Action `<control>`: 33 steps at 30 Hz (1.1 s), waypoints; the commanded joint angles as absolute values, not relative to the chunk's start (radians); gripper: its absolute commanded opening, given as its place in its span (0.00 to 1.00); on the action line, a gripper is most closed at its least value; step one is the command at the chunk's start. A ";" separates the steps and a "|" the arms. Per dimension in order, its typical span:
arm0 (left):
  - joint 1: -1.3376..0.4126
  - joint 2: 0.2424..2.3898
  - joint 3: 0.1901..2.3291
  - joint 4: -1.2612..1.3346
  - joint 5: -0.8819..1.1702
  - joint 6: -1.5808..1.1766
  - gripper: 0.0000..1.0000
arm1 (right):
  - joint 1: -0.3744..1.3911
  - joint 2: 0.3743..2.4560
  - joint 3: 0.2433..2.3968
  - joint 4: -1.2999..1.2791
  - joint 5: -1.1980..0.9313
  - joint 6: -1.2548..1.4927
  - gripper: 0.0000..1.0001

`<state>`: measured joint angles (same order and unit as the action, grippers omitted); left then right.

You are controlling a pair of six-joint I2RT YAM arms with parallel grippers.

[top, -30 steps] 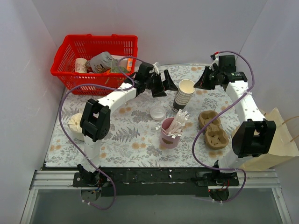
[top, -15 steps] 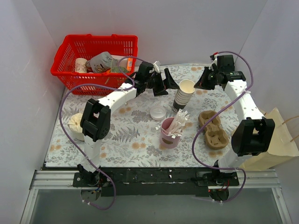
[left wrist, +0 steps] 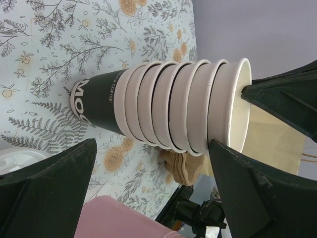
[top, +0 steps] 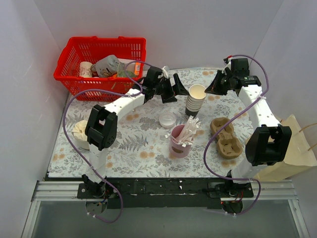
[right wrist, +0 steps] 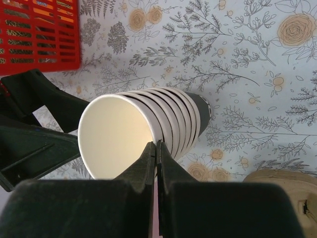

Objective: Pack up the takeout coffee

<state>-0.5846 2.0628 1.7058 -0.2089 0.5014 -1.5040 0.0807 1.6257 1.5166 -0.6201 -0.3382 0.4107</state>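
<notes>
left hand (top: 180,90) wide beside cup stack (top: 196,100), right hand (right wrist: 156,148) on rim (right wrist: 83,130)

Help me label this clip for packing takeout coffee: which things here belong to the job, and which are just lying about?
Job: cup stack, its top cup pinched at the rim by the right gripper, the left gripper open beside the stack; loose white lid; probably the cardboard carrier and paper bag.
Lying about: red basket and its contents; pink cup of sticks.
</notes>
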 commanded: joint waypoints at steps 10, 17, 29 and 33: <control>-0.592 2.054 1.718 -0.250 0.448 -1.485 0.98 | 0.087 1.549 1.528 -0.486 -0.485 0.520 0.01; -0.594 2.065 1.741 -0.279 0.433 -1.471 0.98 | 0.080 1.529 1.511 -0.479 -0.453 0.549 0.01; -0.597 2.069 1.752 -0.302 0.430 -1.459 0.98 | 0.046 1.526 1.491 -0.496 -0.445 0.555 0.01; -0.600 2.074 1.761 -0.308 0.433 -1.450 0.98 | 0.026 1.511 1.468 -0.483 -0.445 0.560 0.01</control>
